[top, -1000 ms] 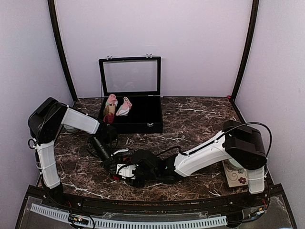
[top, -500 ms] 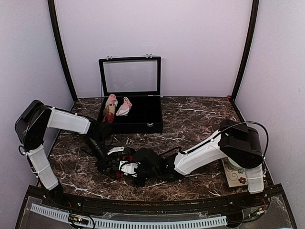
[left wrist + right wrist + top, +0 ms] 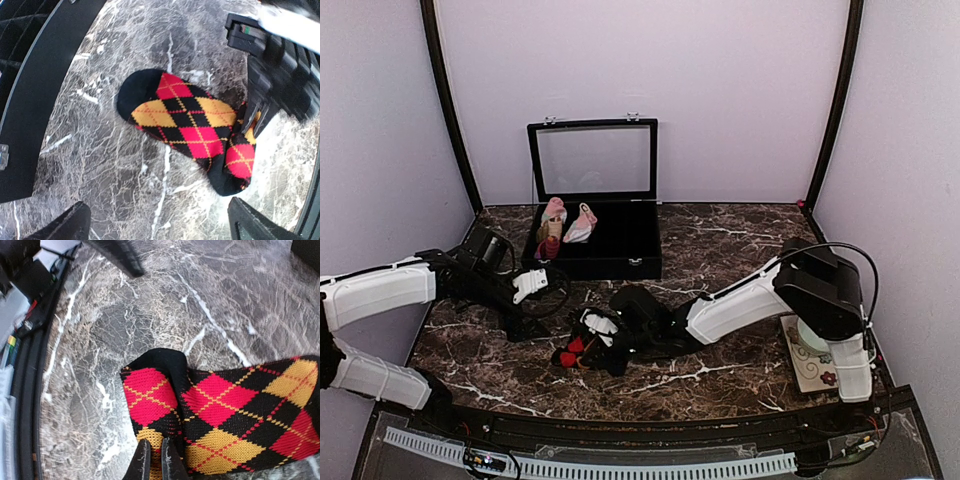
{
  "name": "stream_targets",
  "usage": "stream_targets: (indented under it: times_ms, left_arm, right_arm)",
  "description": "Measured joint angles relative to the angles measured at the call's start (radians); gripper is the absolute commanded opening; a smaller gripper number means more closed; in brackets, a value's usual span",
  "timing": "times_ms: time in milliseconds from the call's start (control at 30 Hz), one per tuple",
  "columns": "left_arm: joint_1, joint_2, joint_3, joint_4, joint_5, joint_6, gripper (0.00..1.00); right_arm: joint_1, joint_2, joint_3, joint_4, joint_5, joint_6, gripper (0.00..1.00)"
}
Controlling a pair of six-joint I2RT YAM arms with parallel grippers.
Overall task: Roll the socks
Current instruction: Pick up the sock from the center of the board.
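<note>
The left gripper (image 3: pixel 157 217) hangs wide open over the black argyle fabric sock (image 3: pixel 190 130) lying on the dark marble table (image 3: pixel 125 190), its folded end pinched by the right gripper (image 3: pixel 152 460), a grip only the wrist views make plain.

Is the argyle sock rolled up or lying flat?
Mostly flat: the argyle sock has just one end folded over, pinched by the right end effector.

You get soft, even overhead light; in the wrist views the argyle sock (image 3: pixel 190 120) is sharp, the marble surface (image 3: pixel 150 165) glares white, edges blur.
</note>
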Motion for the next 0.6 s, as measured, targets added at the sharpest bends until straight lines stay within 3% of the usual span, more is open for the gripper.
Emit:
stream_targets:
  times_ms: [133,333,600]
  left_arm:
    - [0.005,-0.007,-0.019,0.013,0.006,0.034,0.76]
    - [-0.011,-0.006,-0.022,-0.015,0.150,0.133,0.74]
    - [-0.206,0.064,-0.039,-0.039,0.165,0.241,0.69]
  right_arm:
    - [-0.042,0.016,0.004,0.012,-0.106,0.111,0.00]
    - [-0.111,0.053,-0.005,0.060,-0.256,0.278,0.00]
    - [-0.157,0.101,0.037,0.052,-0.380,0.391,0.00]
